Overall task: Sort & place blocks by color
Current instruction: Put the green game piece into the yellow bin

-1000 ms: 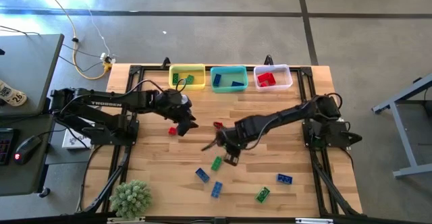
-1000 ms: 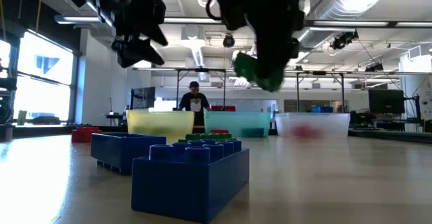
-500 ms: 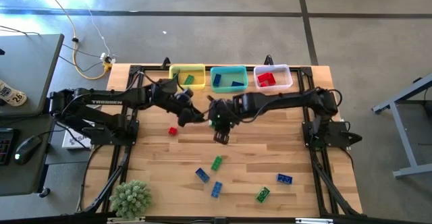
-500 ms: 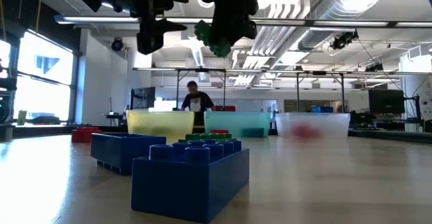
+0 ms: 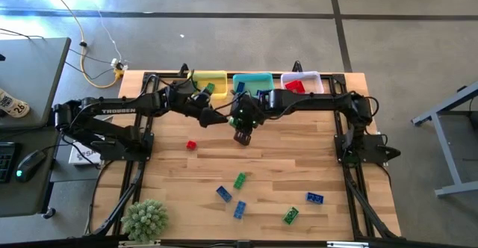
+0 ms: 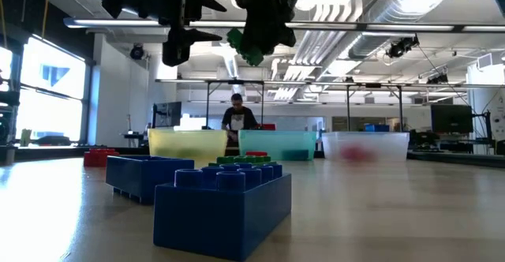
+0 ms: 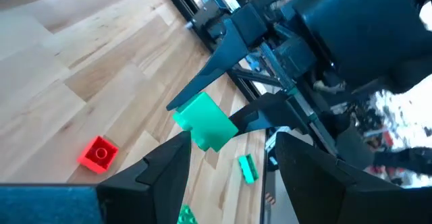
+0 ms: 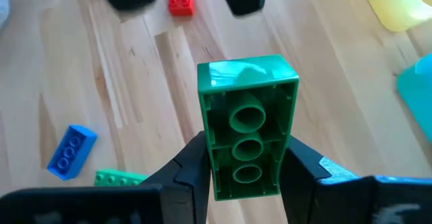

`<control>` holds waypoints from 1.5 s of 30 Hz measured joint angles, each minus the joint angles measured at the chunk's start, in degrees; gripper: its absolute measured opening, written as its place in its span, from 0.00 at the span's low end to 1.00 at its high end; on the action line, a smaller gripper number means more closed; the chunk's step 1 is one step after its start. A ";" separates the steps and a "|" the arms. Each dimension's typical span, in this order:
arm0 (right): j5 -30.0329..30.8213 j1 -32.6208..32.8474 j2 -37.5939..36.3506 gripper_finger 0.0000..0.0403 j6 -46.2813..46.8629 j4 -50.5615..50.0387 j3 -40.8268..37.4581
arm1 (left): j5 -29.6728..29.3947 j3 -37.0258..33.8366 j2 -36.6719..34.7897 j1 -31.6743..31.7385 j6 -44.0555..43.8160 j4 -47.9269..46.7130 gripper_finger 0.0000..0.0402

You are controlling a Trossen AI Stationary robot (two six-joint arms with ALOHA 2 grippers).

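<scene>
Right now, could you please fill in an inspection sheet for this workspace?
Surface: wooden table, bare in parts.
Job's things: green block in right gripper; red block and blue and green blocks loose; some already in the yellow bin, teal bin and clear bin.
Clutter: small plant at the table's corner.
Grippers: right shut on green block; left gripper open beside it.
Cables: yellow cable on the floor.
Surroundings: person behind the bins.

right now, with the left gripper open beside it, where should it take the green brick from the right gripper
The right gripper pinches the green brick by the long sides of its lower half. The other end juts out free, hollow underside showing. The open left gripper should probably close on that free end's long sides, coming end-on from opposite the right gripper.
</scene>
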 joint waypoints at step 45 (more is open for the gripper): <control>4.84 -7.59 4.60 0.26 -48.40 2.33 -0.02 | -0.11 0.00 12.14 6.71 -21.47 4.83 0.51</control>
